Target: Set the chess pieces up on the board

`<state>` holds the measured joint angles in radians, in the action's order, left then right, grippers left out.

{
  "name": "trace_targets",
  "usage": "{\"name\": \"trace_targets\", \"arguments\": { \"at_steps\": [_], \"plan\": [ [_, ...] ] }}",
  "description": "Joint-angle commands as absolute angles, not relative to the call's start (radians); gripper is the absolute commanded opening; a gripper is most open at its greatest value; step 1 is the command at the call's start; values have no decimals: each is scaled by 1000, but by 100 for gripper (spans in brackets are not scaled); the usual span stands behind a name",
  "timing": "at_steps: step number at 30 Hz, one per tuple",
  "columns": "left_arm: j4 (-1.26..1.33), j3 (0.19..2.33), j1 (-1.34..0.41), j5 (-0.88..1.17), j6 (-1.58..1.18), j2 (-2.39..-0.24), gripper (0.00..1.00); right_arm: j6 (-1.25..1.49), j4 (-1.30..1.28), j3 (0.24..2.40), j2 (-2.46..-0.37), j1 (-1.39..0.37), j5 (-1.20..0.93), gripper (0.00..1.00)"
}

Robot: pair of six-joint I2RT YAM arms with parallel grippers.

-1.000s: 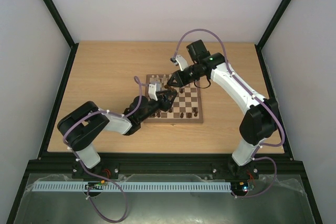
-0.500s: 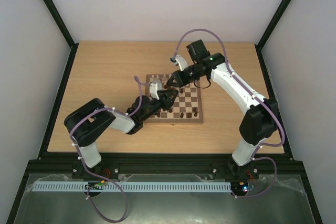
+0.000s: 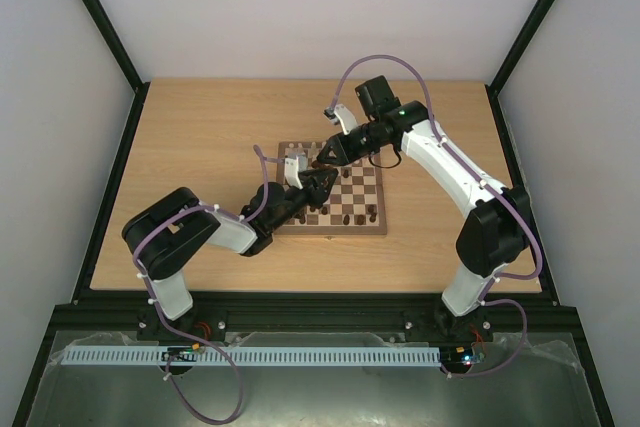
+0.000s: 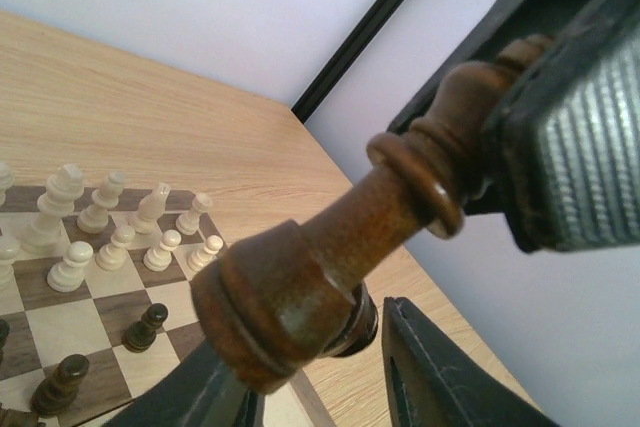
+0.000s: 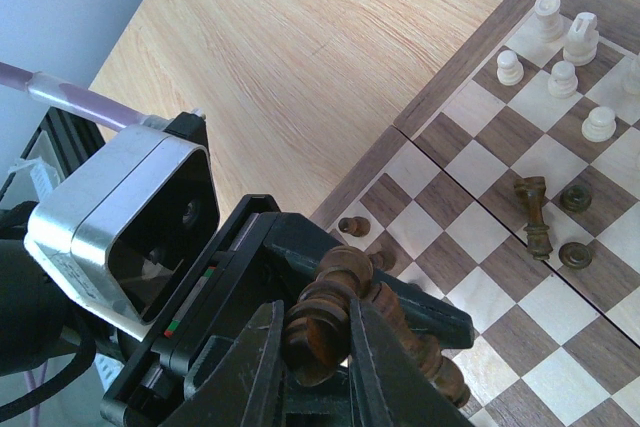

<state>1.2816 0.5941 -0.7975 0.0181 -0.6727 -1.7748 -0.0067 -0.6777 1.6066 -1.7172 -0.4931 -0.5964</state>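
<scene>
The board point(image 3: 330, 231) lies mid-table. My right gripper point(image 3: 322, 154) hovers over its left half, shut on the top of a dark brown chess piece point(image 5: 335, 297), also seen in the left wrist view point(image 4: 330, 237). My left gripper point(image 3: 321, 184) meets it from below. Its fingers point(image 4: 430, 367) stand apart around that piece's base, and a slim gap shows. A second dark piece point(image 5: 435, 352) lies along a left finger. Cream pieces point(image 4: 110, 237) stand in rows on the far side of the board.
Dark pieces point(image 3: 345, 217) stand along the board's near rows. One dark piece point(image 5: 533, 217) lies tipped on the squares, with small dark ones beside it. Bare wooden table point(image 3: 200, 147) surrounds the board, and black frame posts stand at the corners.
The left arm's elbow has swung right and its gripper has stayed under the right gripper. The right arm has held still with its piece.
</scene>
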Motion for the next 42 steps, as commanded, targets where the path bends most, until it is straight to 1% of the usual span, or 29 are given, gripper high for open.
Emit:
{"name": "trace_targets", "arguments": {
  "at_steps": [1, 2, 4, 13, 16, 22, 26, 31, 33, 38, 42],
  "plan": [
    [1524, 602, -801, 4, -661, -1757, 37, 7, -680, 1586, -1697, -497, -614, 9],
    [1525, 602, -802, 1, -661, -1753, 38, 9, -678, 1586, -1697, -497, -613, 9],
    [1528, 603, -802, -7, -657, -1747, 36, 9, -678, 1587, -1698, -497, -613, 9],
    [1506, 621, -801, 12, -648, -1745, 16, 8, -678, 1587, -1697, -495, -606, 9],
    [1467, 614, -801, 20, -645, -1726, 13, 4, -675, 1586, -1694, -495, -584, 9],
    [1287, 594, -796, 88, -654, -1644, 12, -8, -675, 1622, -1705, -491, -481, 9],
    [1153, 566, -792, 147, -652, -1551, 11, -24, -651, 1631, -1696, -490, -405, 9],
    [928, 521, -785, 229, -644, -1415, 11, -57, -649, 1617, -1693, -491, -361, 9],
    [837, 502, -785, 249, -641, -1356, 11, -89, -653, 1589, -1699, -491, -331, 9],
    [598, 478, -782, 262, -607, -1199, 10, -168, -635, 1419, -1714, -494, -255, 9],
    [469, 482, -769, 261, -590, -1114, 10, -201, -622, 1343, -1726, -503, -231, 9]
  ]
}}
